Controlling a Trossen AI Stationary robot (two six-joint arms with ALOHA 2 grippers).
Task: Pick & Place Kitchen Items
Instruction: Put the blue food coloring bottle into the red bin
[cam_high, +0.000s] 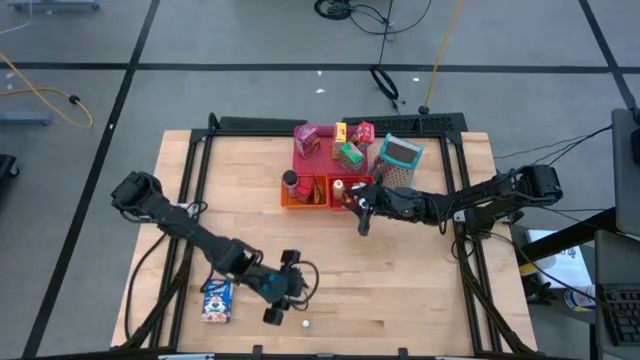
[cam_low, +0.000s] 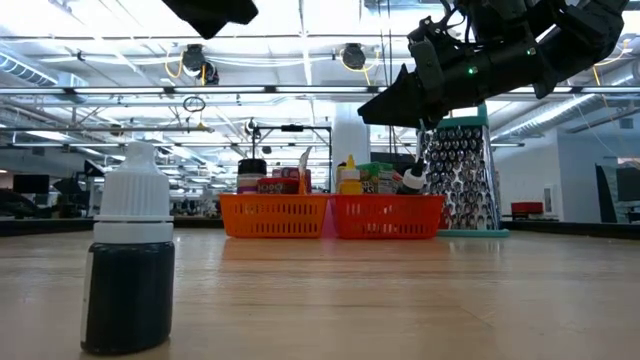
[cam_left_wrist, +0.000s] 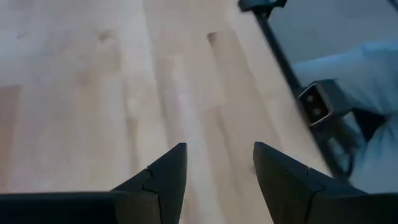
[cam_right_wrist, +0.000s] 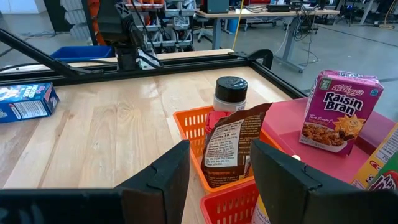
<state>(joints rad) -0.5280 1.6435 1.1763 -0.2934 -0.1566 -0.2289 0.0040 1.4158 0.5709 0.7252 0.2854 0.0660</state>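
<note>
Wooden table, two robot arms and toy groceries.
Left gripper (cam_high: 287, 288) hangs near the front edge, fingers apart and empty, blue box (cam_high: 217, 299) just beside it (the nearer arm); right gripper (cam_right_wrist: 219, 171), also parted, hovers near a brown packet (cam_right_wrist: 231, 147) in the orange bin (cam_high: 303, 192).

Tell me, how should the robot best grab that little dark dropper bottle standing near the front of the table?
Probably by its dark body, coming from above. The bottle stands upright and alone on the wood, its white cap tapering, so the straight-sided body gives fingers flatter walls. The left gripper is nearest, open.
</note>
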